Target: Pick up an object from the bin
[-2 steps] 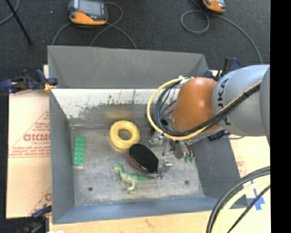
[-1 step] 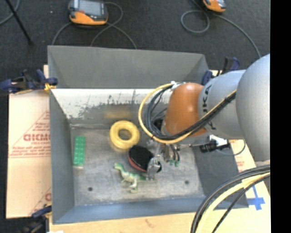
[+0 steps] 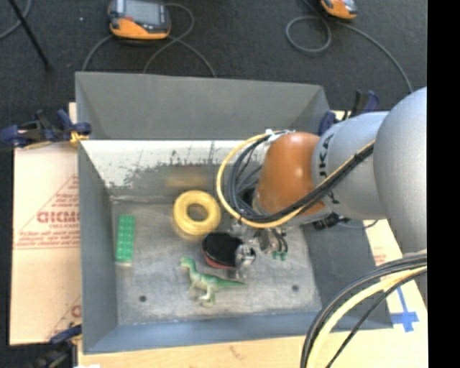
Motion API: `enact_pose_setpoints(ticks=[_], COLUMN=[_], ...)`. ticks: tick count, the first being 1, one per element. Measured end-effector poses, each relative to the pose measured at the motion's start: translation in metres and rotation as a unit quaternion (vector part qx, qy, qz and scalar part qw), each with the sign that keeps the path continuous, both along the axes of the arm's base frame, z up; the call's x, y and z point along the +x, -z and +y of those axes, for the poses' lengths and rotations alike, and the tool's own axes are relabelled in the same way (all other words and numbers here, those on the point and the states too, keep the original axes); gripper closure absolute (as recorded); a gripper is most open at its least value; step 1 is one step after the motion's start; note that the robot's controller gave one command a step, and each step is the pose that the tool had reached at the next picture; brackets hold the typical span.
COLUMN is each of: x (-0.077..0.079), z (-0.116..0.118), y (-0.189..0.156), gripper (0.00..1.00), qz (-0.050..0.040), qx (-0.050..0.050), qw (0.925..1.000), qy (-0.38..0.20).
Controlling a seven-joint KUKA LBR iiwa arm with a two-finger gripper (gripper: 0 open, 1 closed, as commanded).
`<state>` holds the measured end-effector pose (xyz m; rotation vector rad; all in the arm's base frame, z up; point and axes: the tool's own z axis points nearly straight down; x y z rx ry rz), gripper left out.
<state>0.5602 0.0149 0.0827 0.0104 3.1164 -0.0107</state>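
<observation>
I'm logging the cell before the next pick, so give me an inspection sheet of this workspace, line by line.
Surface: grey metal bin, floor scuffed, back wall streaked.
Job's things: yellow ring; black-and-red round thing; green toy dinosaur; green block, apart at the left.
Clutter: nothing seen.
Grippers: gripper low in the bin, right beside the black-and-red round thing.
Cables: yellow and black loops around the orange wrist cover; more at lower right.
Surroundings: dark floor with orange devices and loose cables.
</observation>
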Motion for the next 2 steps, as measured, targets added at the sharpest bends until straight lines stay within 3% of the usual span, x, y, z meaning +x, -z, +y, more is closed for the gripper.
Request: enact_pose_setpoints(ticks=[2], x=[-0.0001], z=[-0.0001], y=[-0.0017], gripper=[1.00], qz=[0.0011], qx=[0.001], qw=[1.0000], qy=[0.001])
